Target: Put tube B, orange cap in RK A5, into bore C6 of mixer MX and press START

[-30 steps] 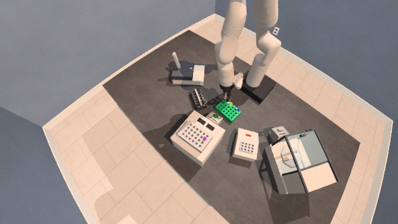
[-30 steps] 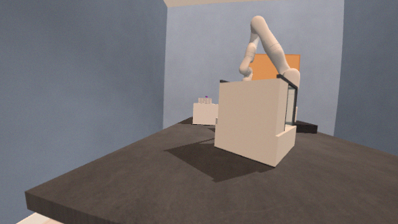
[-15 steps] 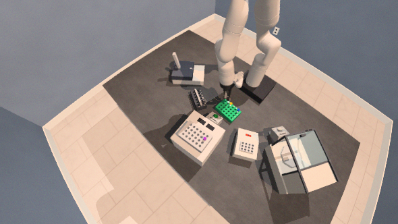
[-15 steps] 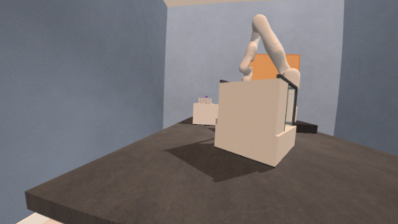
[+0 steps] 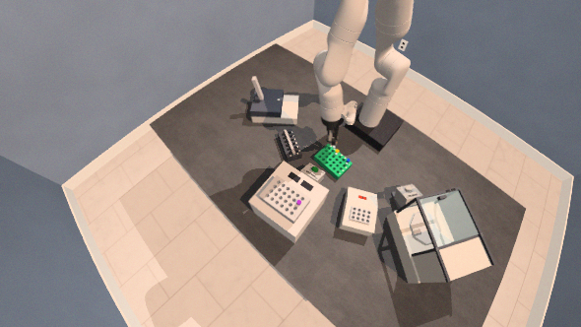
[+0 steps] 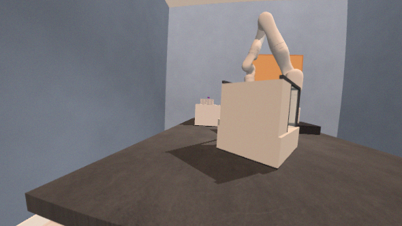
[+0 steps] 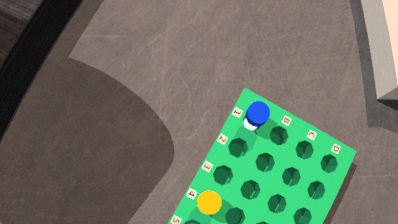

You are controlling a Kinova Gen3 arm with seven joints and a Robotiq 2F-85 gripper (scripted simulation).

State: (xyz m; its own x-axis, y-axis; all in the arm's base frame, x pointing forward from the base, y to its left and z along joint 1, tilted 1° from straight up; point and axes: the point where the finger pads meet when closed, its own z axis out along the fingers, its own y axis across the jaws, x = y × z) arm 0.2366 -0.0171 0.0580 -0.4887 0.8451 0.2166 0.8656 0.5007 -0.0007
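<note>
Tube B [image 5: 333,146] seems to be sitting between the fingertips of the gripper [image 5: 333,143]. In the top view only a small pale spot is showing there, too small to be sure of. The gripper is clenched narrow and pointing straight down, just over an arm-side corner of the green rack RK [image 5: 340,167]. Its fingers are staying outside the wrist view.

In that wrist view, the rack [image 7: 320,135] is lying at a slant. A blue-capped tube [image 7: 258,112] is standing in the well by label 1, and a yellow-capped tube [image 7: 209,202] is standing in the same row by label 4. The well by label 5 is cut by the lower frame edge, and the bit that is showing looks dark.

Farther from the arm, the mixer MX [image 5: 315,197] is sitting level, a purple-capped tube [image 5: 298,202] standing in one of its bores. Its green START key [image 5: 315,169] is facing the rack. To one side of the mixer the dark magnet block [image 5: 290,143] is standing, with the spectrophotometer [image 5: 290,110] beyond it. To the other side are the dry block [image 5: 366,224] and the glass-walled balance [image 5: 465,261].

The arm is rising from a dark base plate [image 5: 391,133] next to the rack. In the exterior view the balance [image 6: 252,116] is hiding the gripper and rack.
</note>
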